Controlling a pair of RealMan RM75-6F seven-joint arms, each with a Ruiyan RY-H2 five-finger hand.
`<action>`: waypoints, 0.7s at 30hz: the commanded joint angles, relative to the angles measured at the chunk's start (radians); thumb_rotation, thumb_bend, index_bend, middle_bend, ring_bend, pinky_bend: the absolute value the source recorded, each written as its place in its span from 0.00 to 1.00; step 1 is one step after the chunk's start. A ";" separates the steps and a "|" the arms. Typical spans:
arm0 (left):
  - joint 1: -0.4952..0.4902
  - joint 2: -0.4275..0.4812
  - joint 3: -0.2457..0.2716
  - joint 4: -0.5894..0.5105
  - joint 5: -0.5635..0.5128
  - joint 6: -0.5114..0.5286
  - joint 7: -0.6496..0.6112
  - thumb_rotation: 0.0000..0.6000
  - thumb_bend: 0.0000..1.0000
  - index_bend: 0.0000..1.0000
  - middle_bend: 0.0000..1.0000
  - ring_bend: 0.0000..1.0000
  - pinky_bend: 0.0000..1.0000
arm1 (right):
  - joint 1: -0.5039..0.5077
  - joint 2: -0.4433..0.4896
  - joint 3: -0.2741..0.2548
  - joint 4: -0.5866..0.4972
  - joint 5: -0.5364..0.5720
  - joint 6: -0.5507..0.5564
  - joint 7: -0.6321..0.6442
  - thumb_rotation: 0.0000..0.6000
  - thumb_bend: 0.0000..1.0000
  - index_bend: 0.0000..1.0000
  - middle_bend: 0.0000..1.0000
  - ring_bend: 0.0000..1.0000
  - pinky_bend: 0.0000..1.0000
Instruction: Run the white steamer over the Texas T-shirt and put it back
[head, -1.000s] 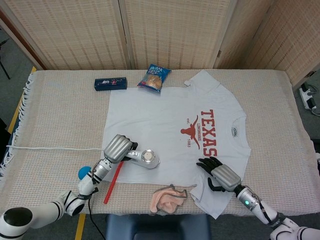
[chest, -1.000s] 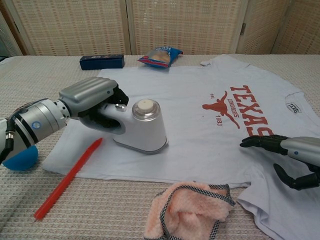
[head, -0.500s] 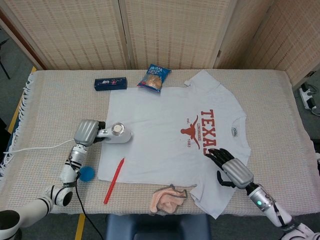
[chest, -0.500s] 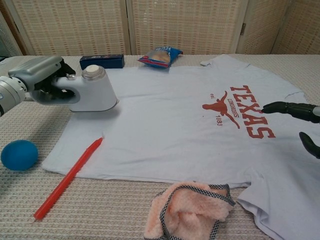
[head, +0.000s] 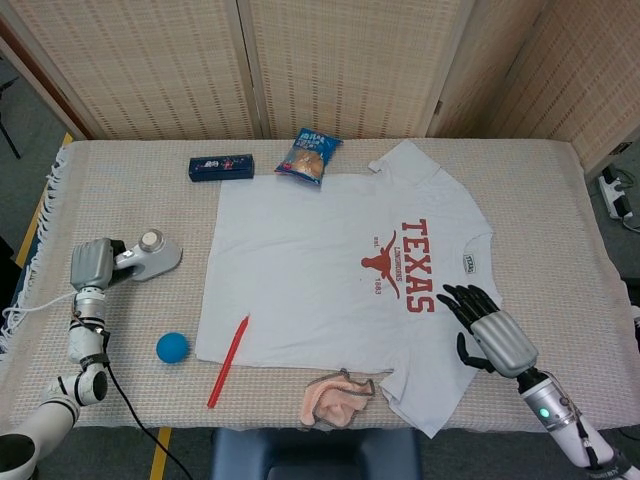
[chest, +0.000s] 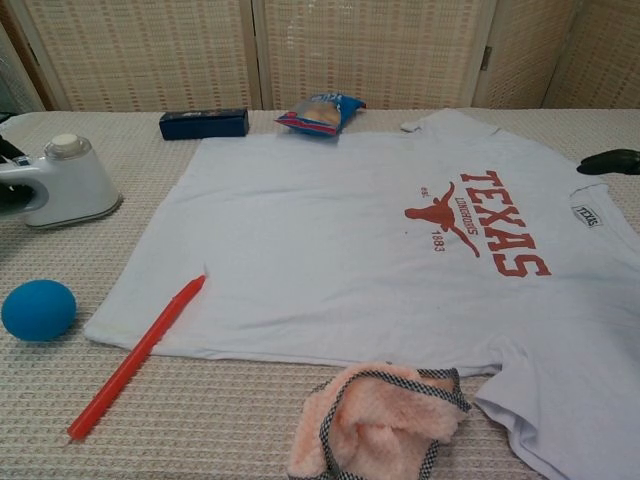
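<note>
Since half a second ago the white steamer (head: 150, 254) has travelled off the Texas T-shirt (head: 340, 270) toward the left edge of the frame, and it now sits on the bare desk (head: 560, 200), well apart from the shirt's left hem. The left hand (head: 92, 264) grips its handle from the left, fingers (head: 103, 270) wrapped around it (in the chest view only the steamer's body and a sliver of dark fingers show at the far left edge). A white cord trails from the hand toward the desk's left fringe.

The right hand (head: 492, 335) has moved up and to the right; it hovers by the shirt's collar with its dark fingers (head: 466, 300) spread apart and holding nothing.

The shirt lies flat in the middle of the frame, its red print toward the right. A blue ball (head: 172, 347) rests on the desk just left of the shirt's lower left corner, and a red candle (head: 228, 361) lies slantwise across that corner. A pink cloth (head: 336, 398) is bunched at the shirt's bottom hem. At the upper left of the shirt sit a dark blue box (head: 221, 167) and a snack bag (head: 309, 155).
</note>
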 joint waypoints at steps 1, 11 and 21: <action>0.005 0.010 -0.030 -0.026 -0.058 -0.073 0.065 1.00 0.20 0.26 0.37 0.27 0.44 | -0.002 0.006 0.001 -0.005 -0.001 -0.003 -0.005 0.61 0.79 0.00 0.00 0.00 0.00; 0.057 0.222 -0.064 -0.376 -0.201 -0.067 0.351 1.00 0.00 0.00 0.00 0.00 0.03 | -0.023 0.036 0.021 -0.012 0.014 0.016 0.000 0.61 0.78 0.00 0.00 0.00 0.00; 0.086 0.291 -0.075 -0.504 -0.320 -0.081 0.370 0.71 0.00 0.00 0.00 0.00 0.01 | -0.033 0.030 0.034 0.001 0.011 0.024 0.018 0.60 0.78 0.00 0.00 0.00 0.00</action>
